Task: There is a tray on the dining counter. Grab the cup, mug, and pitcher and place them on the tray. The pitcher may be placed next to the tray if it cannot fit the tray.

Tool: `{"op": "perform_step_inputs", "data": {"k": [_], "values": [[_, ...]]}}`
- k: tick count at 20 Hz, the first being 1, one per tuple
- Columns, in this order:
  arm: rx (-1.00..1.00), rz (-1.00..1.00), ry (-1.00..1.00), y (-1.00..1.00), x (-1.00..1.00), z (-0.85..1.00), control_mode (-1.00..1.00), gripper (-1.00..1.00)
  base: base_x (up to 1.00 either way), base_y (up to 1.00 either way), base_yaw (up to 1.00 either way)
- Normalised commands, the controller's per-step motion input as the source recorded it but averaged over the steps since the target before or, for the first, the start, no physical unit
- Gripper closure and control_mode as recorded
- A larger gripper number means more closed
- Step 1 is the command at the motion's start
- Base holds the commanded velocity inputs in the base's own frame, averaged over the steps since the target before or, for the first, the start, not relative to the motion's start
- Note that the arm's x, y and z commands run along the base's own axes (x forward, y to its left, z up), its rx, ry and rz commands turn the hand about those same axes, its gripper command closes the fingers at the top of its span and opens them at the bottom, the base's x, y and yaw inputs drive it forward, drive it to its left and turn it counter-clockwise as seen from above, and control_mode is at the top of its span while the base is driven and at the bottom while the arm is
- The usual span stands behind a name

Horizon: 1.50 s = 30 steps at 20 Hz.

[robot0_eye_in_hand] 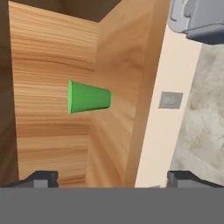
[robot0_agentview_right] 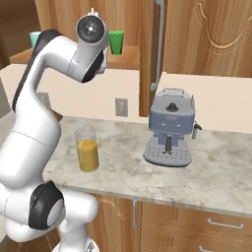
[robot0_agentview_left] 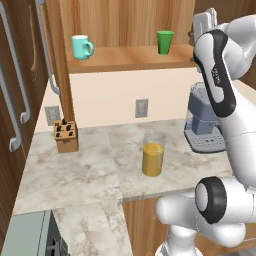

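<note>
The green cup (robot0_agentview_left: 165, 42) stands upright on a high wooden shelf (robot0_agentview_left: 130, 57), and it shows again as cup (robot0_agentview_right: 116, 42). In the hand view the cup (robot0_eye_in_hand: 89, 97) appears sideways, ahead of my gripper (robot0_eye_in_hand: 113, 179) and apart from it. The gripper is open, its fingertips (robot0_eye_in_hand: 41, 178) wide apart with nothing between them. The teal mug (robot0_agentview_left: 82, 47) sits at the left end of the same shelf. The pitcher (robot0_agentview_left: 153, 153) with orange liquid stands on the marble counter (robot0_agentview_left: 75, 170) below, also seen as pitcher (robot0_agentview_right: 87, 149). The tray and the dining counter are out of view.
A grey coffee machine (robot0_agentview_right: 170, 130) stands on the counter to the right of the pitcher. A wooden knife block (robot0_agentview_left: 66, 135) sits at the back left. Tall cabinet doors with long handles (robot0_agentview_left: 15, 100) flank the shelf, and wall outlets (robot0_agentview_left: 142, 108) sit under it.
</note>
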Motion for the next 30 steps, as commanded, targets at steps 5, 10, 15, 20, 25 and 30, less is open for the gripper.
{"op": "perform_step_inputs", "data": {"k": [5, 10, 15, 20, 25, 30], "values": [[0.0, 0.0, 0.0, -0.05, 0.28, 0.0, -1.0, -1.0, 0.0, 0.0, 0.0], [0.0, 0.0, 0.0, -0.01, 0.28, 0.0, -1.0, -1.0, 0.0, 0.0, 0.0], [0.0, 0.0, 0.0, 0.0, 0.29, 0.0, -1.0, -1.0, 0.0, 0.0, 0.0], [0.0, 0.0, 0.0, 0.0, 0.28, 0.0, -1.0, -1.0, 0.0, 0.0, 0.0], [0.01, 0.0, 0.0, -0.06, 0.28, 0.0, -1.0, -1.0, 0.0, 0.0, 0.0], [0.0, 0.0, 0.0, -0.03, 0.35, 0.0, -1.0, -1.0, 0.0, 0.0, 0.0]]}}
